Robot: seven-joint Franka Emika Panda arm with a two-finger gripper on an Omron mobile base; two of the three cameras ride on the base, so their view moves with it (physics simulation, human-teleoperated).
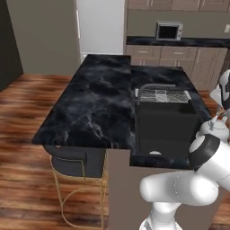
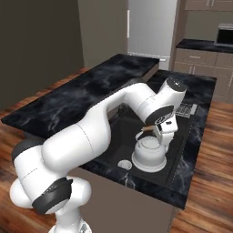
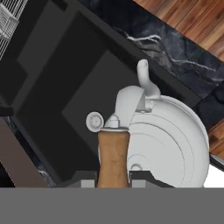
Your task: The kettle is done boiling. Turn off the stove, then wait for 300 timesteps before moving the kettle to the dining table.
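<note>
Carrying kettle (image 2: 149, 154) above the sink basin (image 2: 118, 136); gripper (image 3: 113, 177) clamped tight on its wooden handle (image 3: 113, 155). Keep it level, clear the rim, set down on dining table (image 1: 96, 103).

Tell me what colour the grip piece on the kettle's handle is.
Tan wood-brown, clearest in the hand view on the kettle handle's grip piece.

Kettle (image 2: 148, 155) over sink (image 2: 182, 150), in tool (image 2: 160, 142)

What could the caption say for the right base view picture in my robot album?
Robot arm's tool shut on the kettle handle, holding it over the dark sink in the island.
</note>
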